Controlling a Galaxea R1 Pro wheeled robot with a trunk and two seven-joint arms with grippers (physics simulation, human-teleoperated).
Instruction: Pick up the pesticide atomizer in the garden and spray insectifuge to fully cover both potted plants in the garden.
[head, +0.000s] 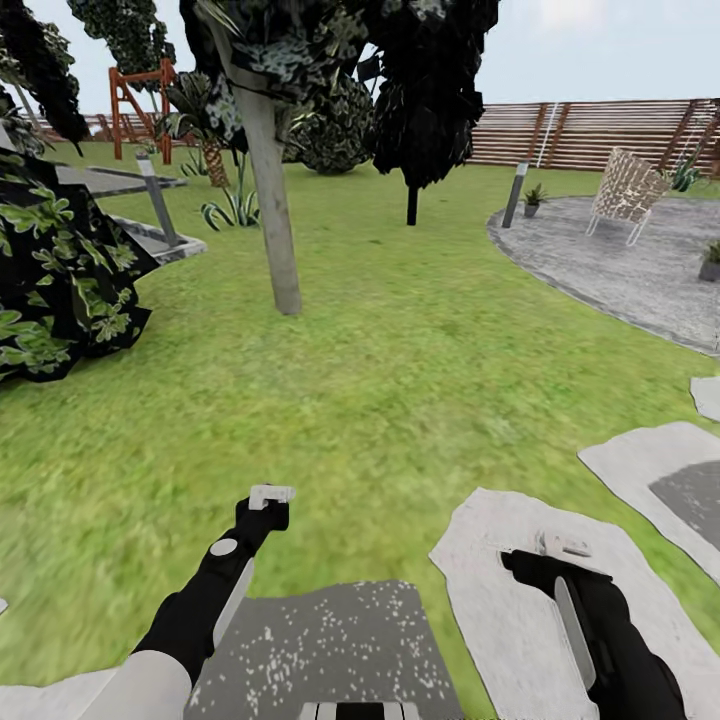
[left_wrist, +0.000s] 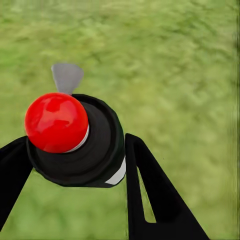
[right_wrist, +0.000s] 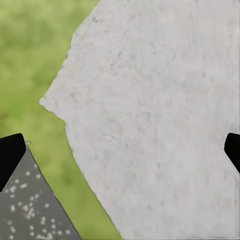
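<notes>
Ahead-right, potted plants (head: 533, 198) on patio (head: 620, 270), nearer right end effector (head: 562, 548), spread; left end effector (head: 270, 496) spacing unclear.

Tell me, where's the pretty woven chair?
In the head view, the woven chair stands far off at the upper right on the round grey patio, before the brown slat fence, with a small potted plant just left.

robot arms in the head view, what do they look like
Both are matte black. The left arm has a white upper segment, a grey disc and pale stripe; the right arm has a grey stripe. Each ends in small white grippers: left, right.
</notes>
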